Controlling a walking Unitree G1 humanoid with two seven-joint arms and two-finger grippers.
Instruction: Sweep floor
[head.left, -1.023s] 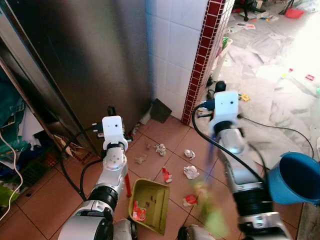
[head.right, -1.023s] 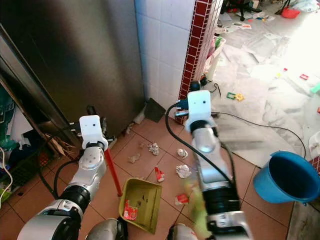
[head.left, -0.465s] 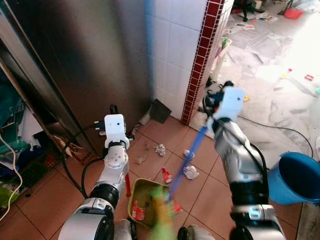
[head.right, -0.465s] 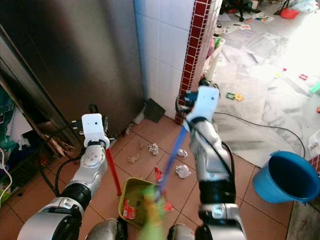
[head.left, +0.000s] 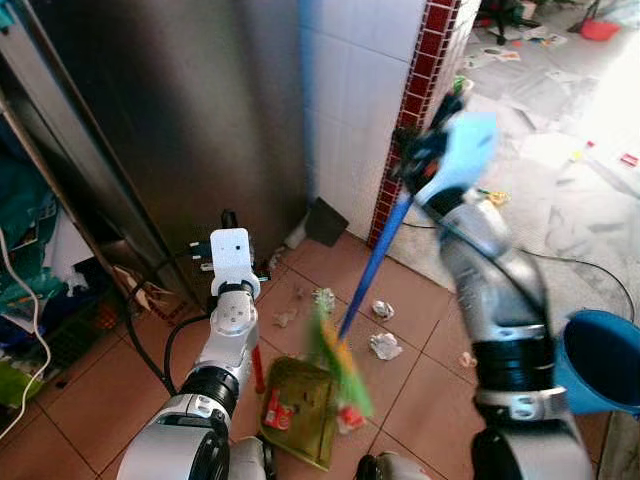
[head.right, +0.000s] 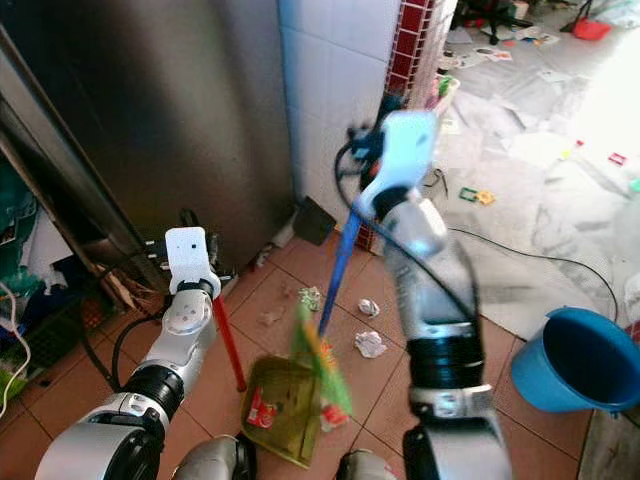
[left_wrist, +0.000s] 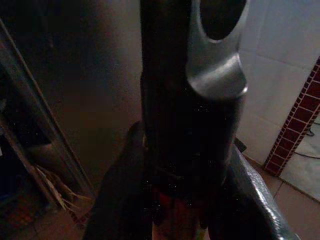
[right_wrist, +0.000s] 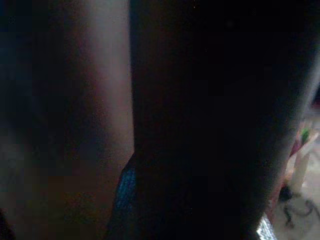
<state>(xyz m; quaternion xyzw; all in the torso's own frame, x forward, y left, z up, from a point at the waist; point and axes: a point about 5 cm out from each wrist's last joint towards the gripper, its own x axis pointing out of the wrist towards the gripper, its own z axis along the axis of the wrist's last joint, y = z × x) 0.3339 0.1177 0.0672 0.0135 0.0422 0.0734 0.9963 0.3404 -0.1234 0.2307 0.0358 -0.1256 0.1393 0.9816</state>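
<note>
Left eye view: your right gripper (head.left: 425, 160) was raised at 1 o'clock, pinching the blue broom (head.left: 372, 268); your left gripper (head.left: 226, 222) clasped the red-handled dustpan (head.left: 300, 408) at 6 o'clock, open tile beyond.

Dark steel fridge front (head.left: 170, 110) fills 10 to 12 o'clock. White tiled wall (head.left: 355, 90) at 12, red brick-tile edge strip (head.left: 415, 95) just beside it. Blue bucket (head.right: 575, 360) at 4 o'clock on the floor. Black cable (head.left: 570, 258) trails across the pale floor at 3. Cluttered shelf with wires (head.left: 30, 300) at 9 o'clock.
</note>
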